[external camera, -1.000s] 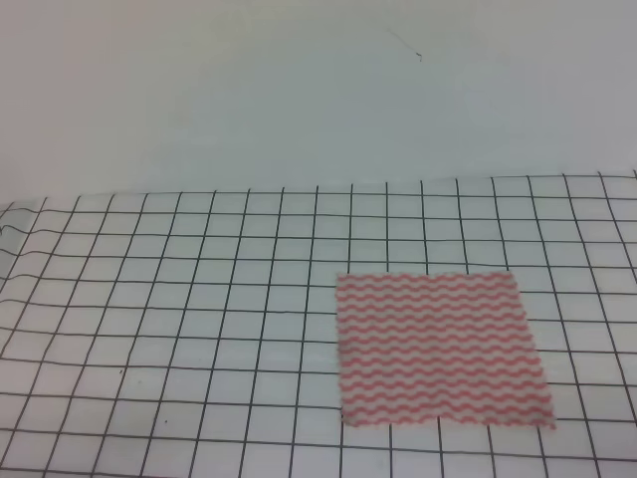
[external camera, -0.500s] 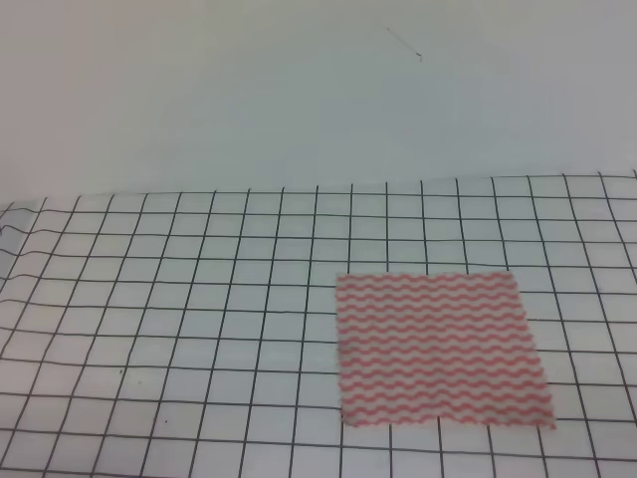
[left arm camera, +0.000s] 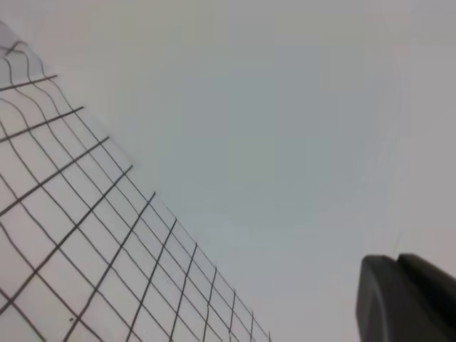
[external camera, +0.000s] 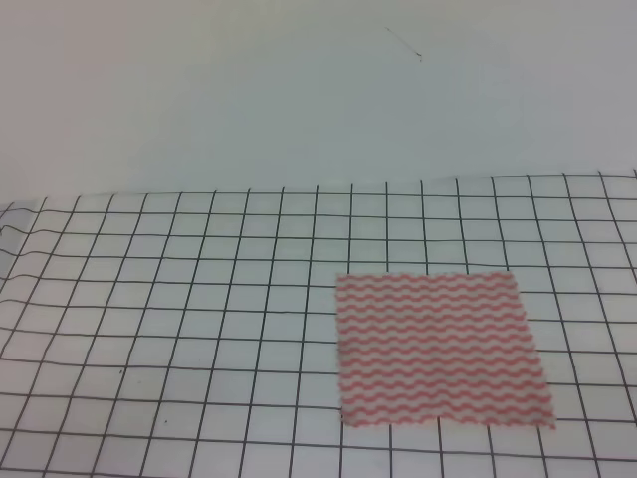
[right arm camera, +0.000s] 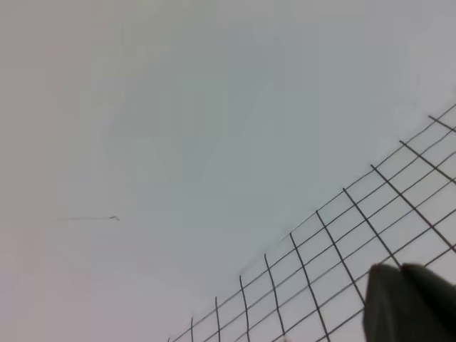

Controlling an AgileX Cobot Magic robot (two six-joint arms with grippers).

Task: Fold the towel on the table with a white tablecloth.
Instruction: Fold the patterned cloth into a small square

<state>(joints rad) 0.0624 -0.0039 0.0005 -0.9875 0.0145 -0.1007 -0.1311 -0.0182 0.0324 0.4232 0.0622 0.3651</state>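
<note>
a pink-red and white wavy-striped towel (external camera: pixel 438 349) lies flat and unfolded on the table (external camera: pixel 149 329), near the front edge of the overhead view and right of centre. it rests on the white tablecloth (external camera: pixel 199 279) printed with thin black grid lines. the cloth is slightly rippled at its far left edge. no arm reaches into the overhead view. behind the table stands a plain pale wall (external camera: pixel 299 90) with a small dark mark high up. in each wrist view, only a dark corner of the left gripper (left arm camera: pixel 407 299) and of the right gripper (right arm camera: pixel 410 303) shows at the lower right, so i cannot tell how wide either one stands. both wrist cameras look across the gridded cloth toward the wall.
</note>
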